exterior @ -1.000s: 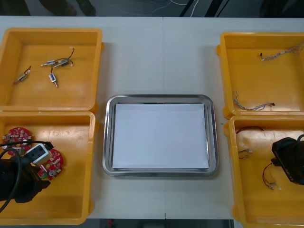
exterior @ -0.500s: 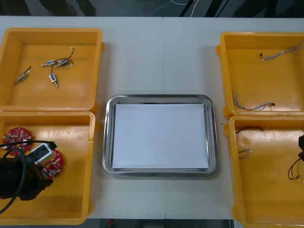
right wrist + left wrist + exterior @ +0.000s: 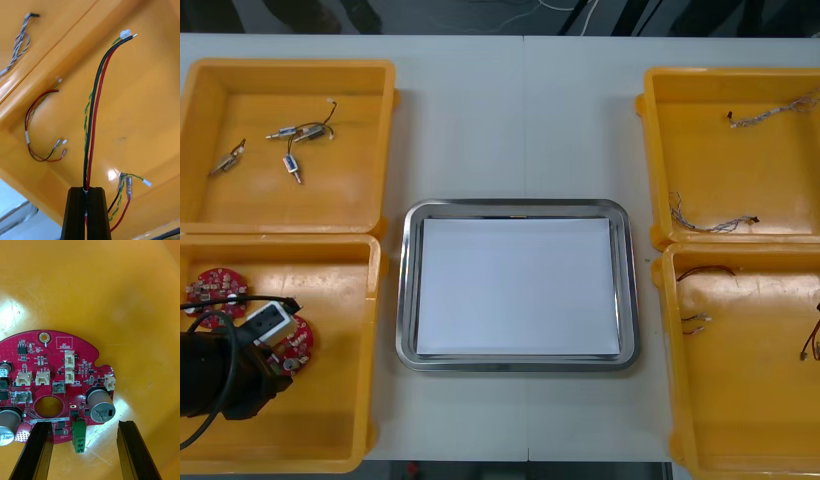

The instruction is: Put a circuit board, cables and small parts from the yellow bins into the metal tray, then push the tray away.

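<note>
My left gripper [image 3: 84, 424] hangs open low in the near-left yellow bin [image 3: 370, 300], its fingers [image 3: 35, 450] flanking the edge of a round red circuit board [image 3: 56, 382]. In the front view the left gripper [image 3: 272, 358] is over that board [image 3: 295, 342], and a second board [image 3: 215, 288] lies beside it. My right gripper [image 3: 86, 189] is shut on a black and red cable [image 3: 93, 112], held above the floor of the near-right bin [image 3: 150, 105]. An end of that cable [image 3: 812, 345] shows at the table's right edge. The metal tray [image 3: 406, 290] sits in the middle, white inside.
Small metal parts [image 3: 290, 135] lie in the far-left bin. Twisted blue and white cables [image 3: 715, 222] lie in the far-right bin. Another black and red cable [image 3: 37, 123] rests in the near-right bin [image 3: 740, 400].
The right gripper has left the front view toward the right, lifting a cable out of the near-right bin's middle. The left gripper has barely shifted over the board.
</note>
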You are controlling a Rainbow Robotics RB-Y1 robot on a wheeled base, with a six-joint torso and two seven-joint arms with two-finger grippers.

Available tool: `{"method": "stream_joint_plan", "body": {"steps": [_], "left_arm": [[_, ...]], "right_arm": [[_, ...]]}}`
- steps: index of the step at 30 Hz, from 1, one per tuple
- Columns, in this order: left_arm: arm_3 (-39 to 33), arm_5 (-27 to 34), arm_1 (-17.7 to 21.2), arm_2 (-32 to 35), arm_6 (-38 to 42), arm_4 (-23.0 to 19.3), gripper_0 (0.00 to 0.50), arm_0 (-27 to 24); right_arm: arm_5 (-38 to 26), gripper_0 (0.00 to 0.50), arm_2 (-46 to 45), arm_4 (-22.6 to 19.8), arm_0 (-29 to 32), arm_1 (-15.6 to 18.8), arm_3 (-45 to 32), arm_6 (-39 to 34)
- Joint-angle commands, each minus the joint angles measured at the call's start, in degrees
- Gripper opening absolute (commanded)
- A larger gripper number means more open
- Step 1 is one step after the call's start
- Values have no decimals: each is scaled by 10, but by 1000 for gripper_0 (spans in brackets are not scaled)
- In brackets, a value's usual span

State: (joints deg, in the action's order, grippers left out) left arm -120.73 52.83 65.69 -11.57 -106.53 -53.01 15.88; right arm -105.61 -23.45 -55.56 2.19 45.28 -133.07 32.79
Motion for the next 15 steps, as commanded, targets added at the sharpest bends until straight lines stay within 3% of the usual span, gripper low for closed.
{"method": "stream_joint_plan", "body": {"steps": [1, 9, 14, 15], "left_arm": [[2, -8, 24, -12, -45, 6, 500, -13], [6, -13, 24, -15, -45, 10, 500, -13], [6, -15, 24, -18, -45, 12, 500, -13], [6, -17, 24, -20, -44, 12, 400, -13]], "right_arm": [[-4, 0, -10, -49, -9, 62, -25, 83], [-5, 0, 33, -96, -48, 131, -51, 202], [-5, 0, 71, -108, -81, 159, -79, 211], [-4, 0, 81, -116, -90, 160, -81, 207]]}}
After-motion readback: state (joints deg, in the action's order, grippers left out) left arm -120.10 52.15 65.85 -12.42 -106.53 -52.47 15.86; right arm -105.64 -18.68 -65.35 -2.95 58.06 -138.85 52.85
